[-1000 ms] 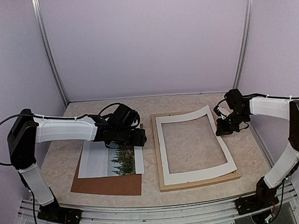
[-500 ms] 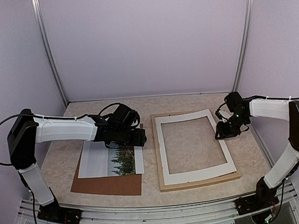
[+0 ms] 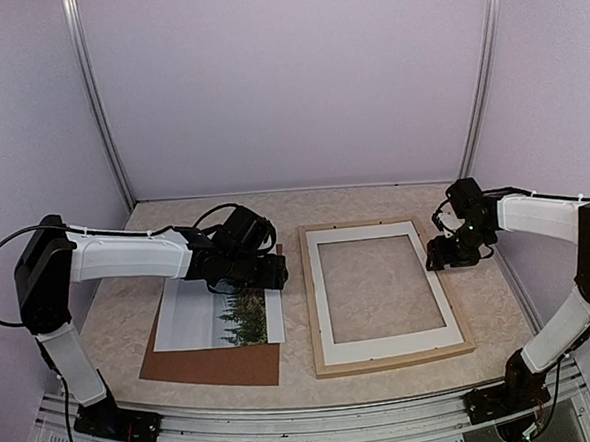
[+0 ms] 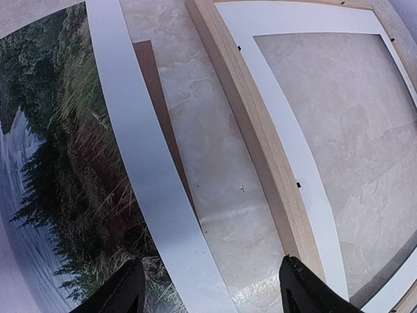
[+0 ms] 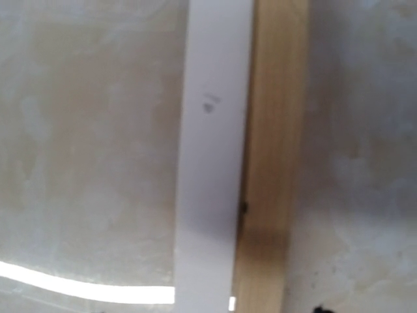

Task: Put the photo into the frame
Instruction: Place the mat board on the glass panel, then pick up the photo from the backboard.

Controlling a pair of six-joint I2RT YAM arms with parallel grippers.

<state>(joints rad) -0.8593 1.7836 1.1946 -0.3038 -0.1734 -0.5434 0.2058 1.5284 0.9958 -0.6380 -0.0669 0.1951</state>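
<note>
The photo [image 3: 226, 315], dark trees with a wide white border, lies on a brown backing board [image 3: 209, 367] left of centre. My left gripper [image 3: 263, 278] hovers open over the photo's right border [image 4: 140, 169], with nothing between its fingertips [image 4: 306, 290]. The pale wooden frame [image 3: 394, 358] lies flat at centre right, and a white mat [image 3: 383, 346] rests flat inside it. My right gripper [image 3: 446, 257] sits at the frame's right rail [image 5: 273, 163], beside the mat's strip [image 5: 212, 163], open and holding nothing.
Pale mottled tabletop [image 3: 111, 322] surrounds everything. A strip of table [image 4: 215, 169] separates the backing board from the frame's left rail [image 4: 254, 124]. White enclosure walls and metal posts [image 3: 479, 79] stand behind and at the sides.
The right gripper opened and let go of the mat's right edge. The mat, lifted and curled before, dropped flat into the frame. The left arm stayed still.
</note>
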